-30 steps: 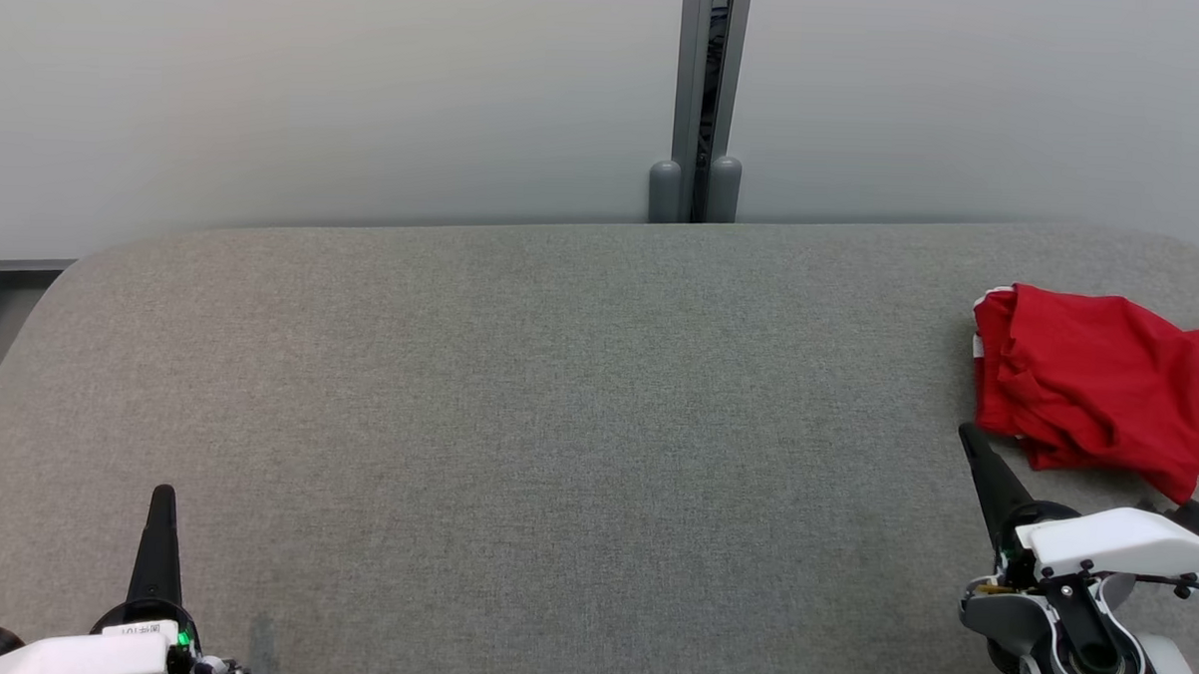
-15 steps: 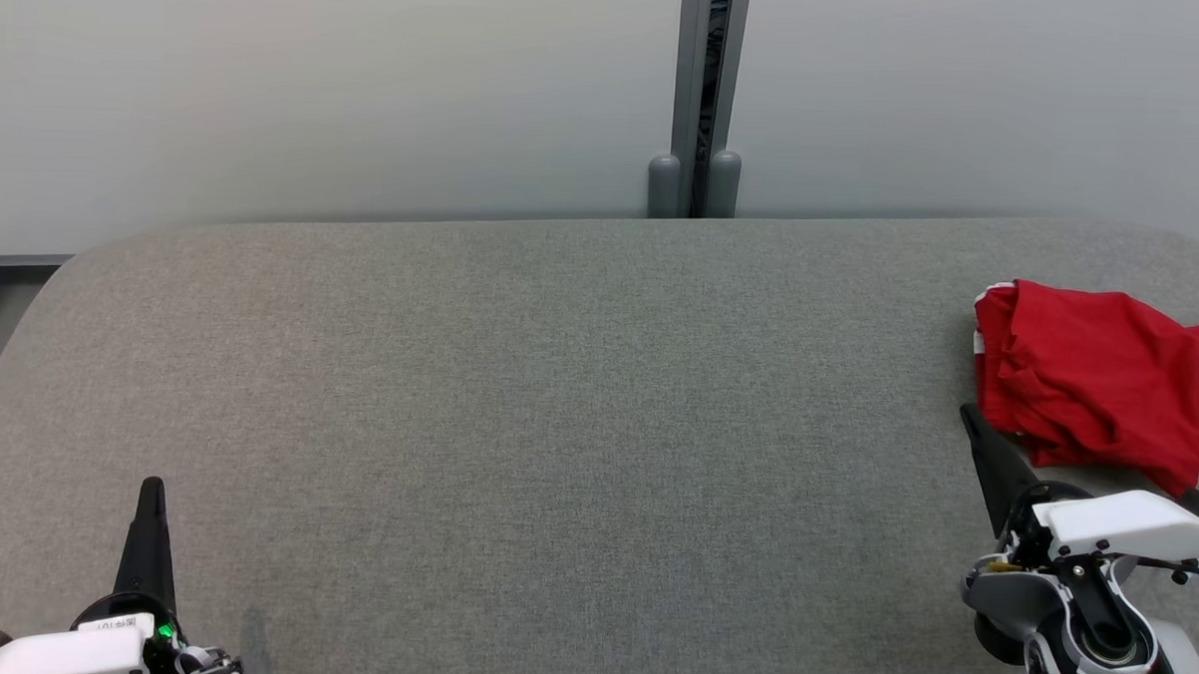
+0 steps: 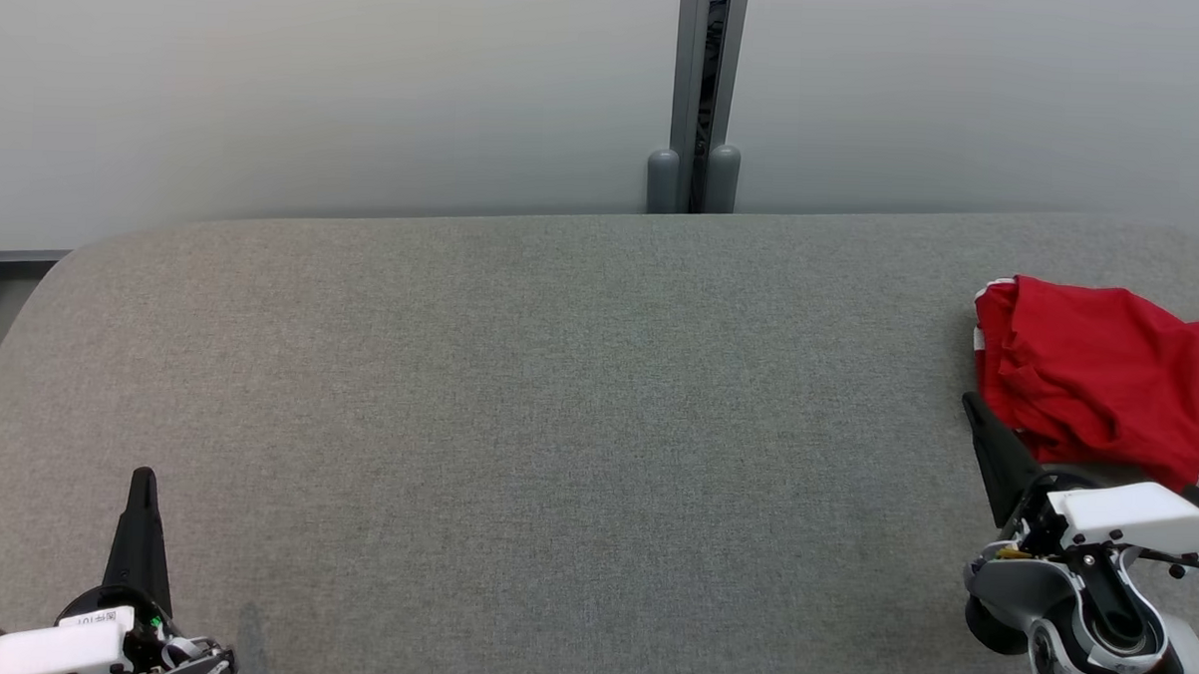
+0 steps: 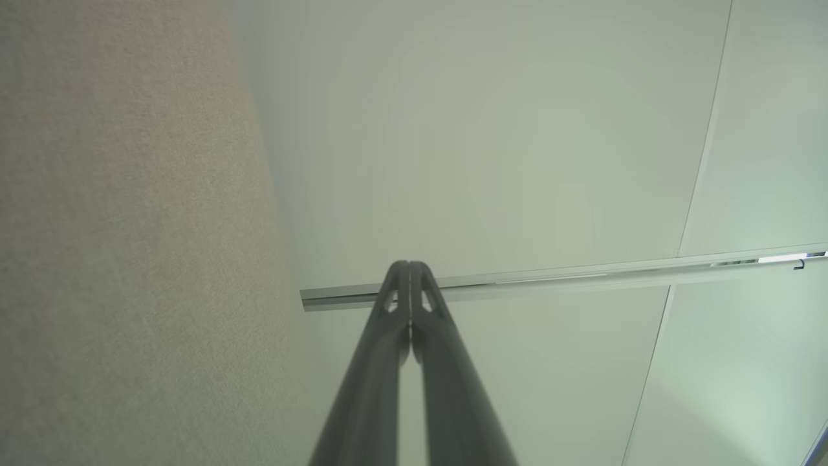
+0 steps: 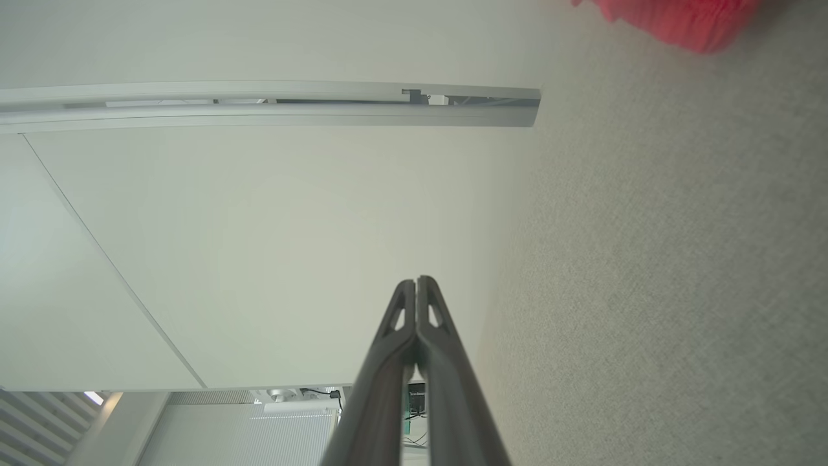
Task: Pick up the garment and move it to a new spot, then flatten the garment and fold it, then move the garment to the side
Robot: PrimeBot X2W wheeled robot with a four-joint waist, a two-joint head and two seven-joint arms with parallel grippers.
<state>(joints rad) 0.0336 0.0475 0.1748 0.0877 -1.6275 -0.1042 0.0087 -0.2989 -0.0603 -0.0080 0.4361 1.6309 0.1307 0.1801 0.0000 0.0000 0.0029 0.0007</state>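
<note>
Slightly shifted since a second ago, the head view has moved and both arms sit a touch higher in it, while the red garment (image 3: 1097,379) lies in the same place on the grey padded table (image 3: 557,425); it rests in a loose, bunched heap just beyond and to the outer side of the right gripper (image 3: 974,405), whose fingers are pressed together on nothing. Well apart, the left gripper (image 3: 142,481) is likewise closed and empty; judging by the rumpled cloth at the table's side, either flattening and folding remain or the final set-aside is done.
</note>
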